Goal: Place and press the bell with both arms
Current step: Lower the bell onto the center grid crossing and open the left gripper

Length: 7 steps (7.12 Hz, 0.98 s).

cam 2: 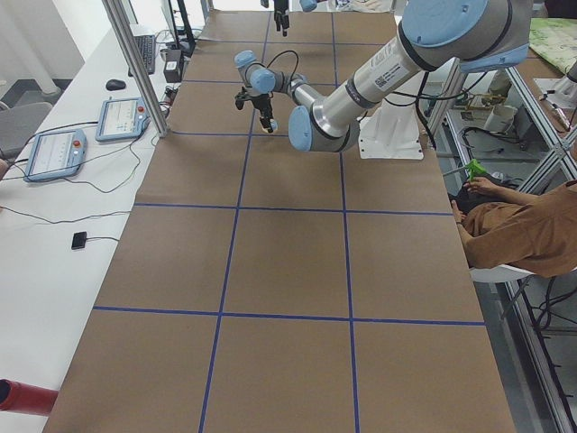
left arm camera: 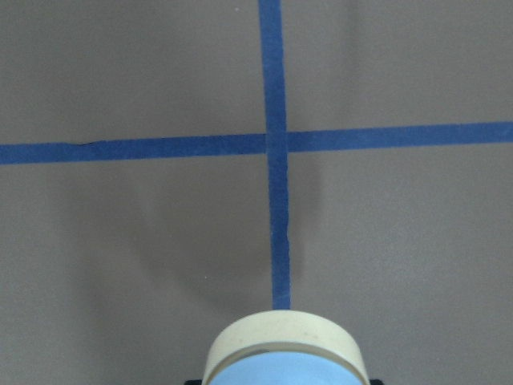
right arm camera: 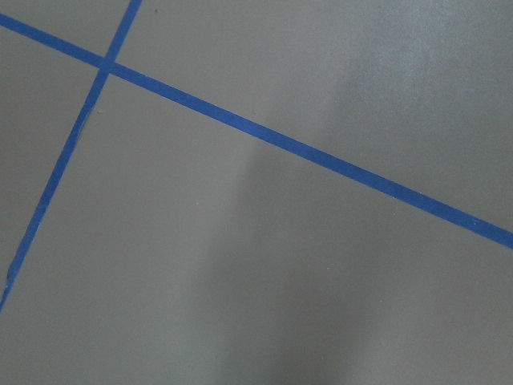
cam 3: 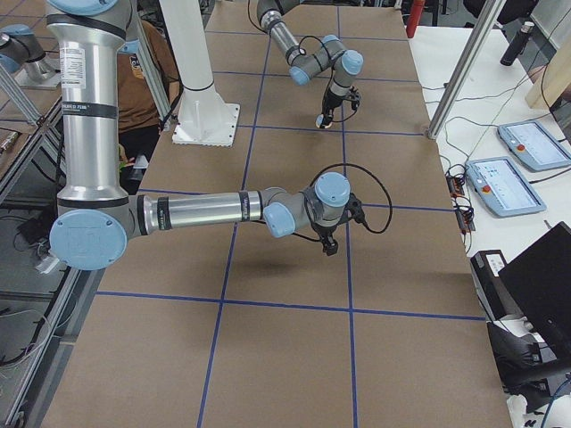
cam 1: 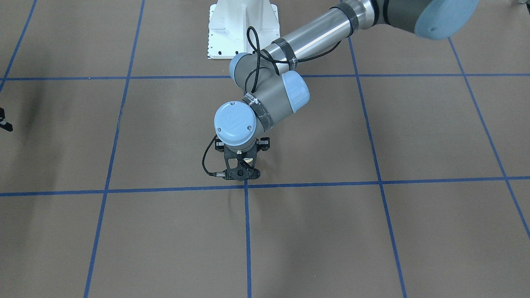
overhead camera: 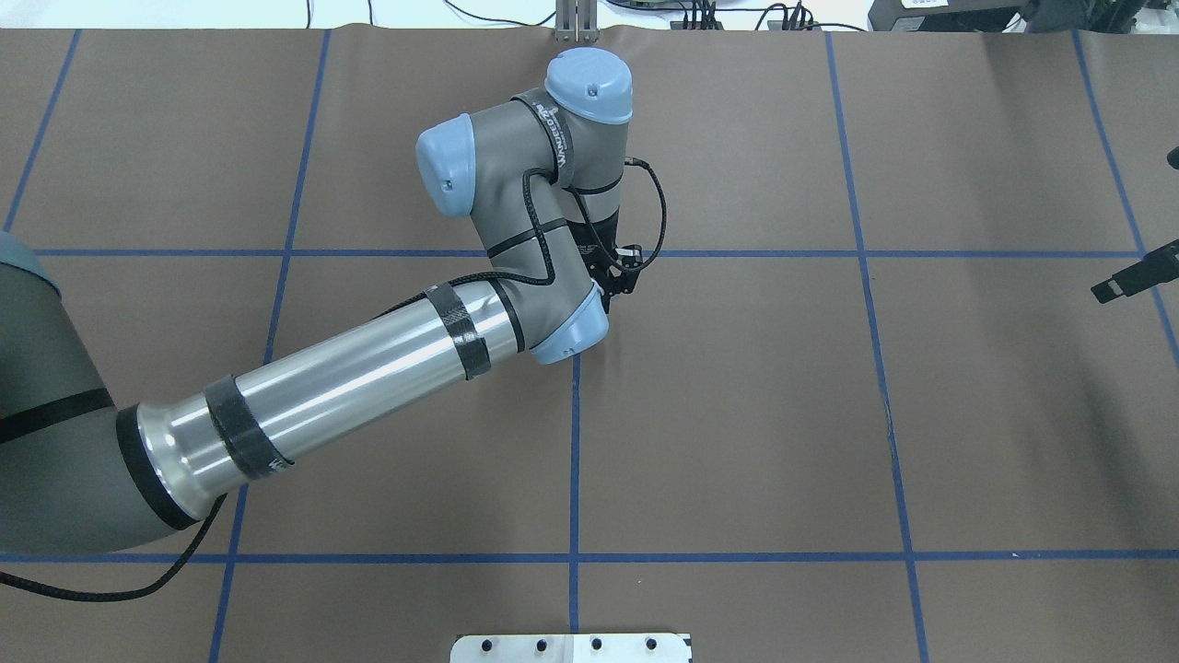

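The bell (left arm camera: 284, 353) shows at the bottom edge of the left wrist view, a light-blue dome with a cream base ring, just short of a blue tape crossing (left arm camera: 276, 144). My left gripper (cam 1: 240, 174) points straight down near the table's middle and is shut on the bell, low over the crossing (cam 1: 246, 185). Only a cream sliver of the bell (cam 1: 247, 159) shows between the fingers in the front view. The left gripper also shows in the overhead view (overhead camera: 622, 276), under its wrist. My right gripper (overhead camera: 1138, 274) sits at the table's right edge, cut off by the frame, and I cannot tell whether it is open or shut.
The brown table (overhead camera: 737, 414) carries a grid of blue tape lines. The white bolted pedestal (cam 1: 242, 29) stands at the robot's side. The right wrist view shows only bare table and tape lines (right arm camera: 304, 148). Tablets (cam 2: 54, 153) lie on a side bench beyond the far edge.
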Tool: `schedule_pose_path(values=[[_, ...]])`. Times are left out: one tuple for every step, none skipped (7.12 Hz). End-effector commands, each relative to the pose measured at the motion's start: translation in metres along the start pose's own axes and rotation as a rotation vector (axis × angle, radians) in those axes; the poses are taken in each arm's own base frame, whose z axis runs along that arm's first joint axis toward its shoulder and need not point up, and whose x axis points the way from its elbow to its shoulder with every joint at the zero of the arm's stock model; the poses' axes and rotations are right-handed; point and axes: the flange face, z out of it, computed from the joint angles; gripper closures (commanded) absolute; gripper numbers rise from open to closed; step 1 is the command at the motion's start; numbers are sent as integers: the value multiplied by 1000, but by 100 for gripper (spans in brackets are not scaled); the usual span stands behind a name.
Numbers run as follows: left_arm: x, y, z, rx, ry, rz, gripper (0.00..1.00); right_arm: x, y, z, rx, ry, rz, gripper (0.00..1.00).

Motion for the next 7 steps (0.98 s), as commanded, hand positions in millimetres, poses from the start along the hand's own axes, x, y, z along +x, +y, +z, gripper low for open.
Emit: schedule_pose_path(values=[[0, 0, 14, -9, -6, -9, 45, -1, 0, -1, 2, -1, -2, 0], [1, 2, 18, -14, -7, -7, 45, -1, 0, -1, 1, -1, -1, 0], [1, 2, 22, -17, -10, -6, 45, -1, 0, 0, 1, -1, -1, 0], [4, 6, 26, -22, -10, 1, 41, -1, 0, 0, 1, -1, -1, 0], [4, 5, 30, -19, -6, 6, 38, -1, 0, -1, 2, -1, -2, 0], [3, 5, 31, -19, -7, 6, 37, -1, 0, -1, 2, -1, -2, 0], [3, 5, 30, -19, -6, 7, 28, -1, 0, -1, 2, -3, -2, 0]])
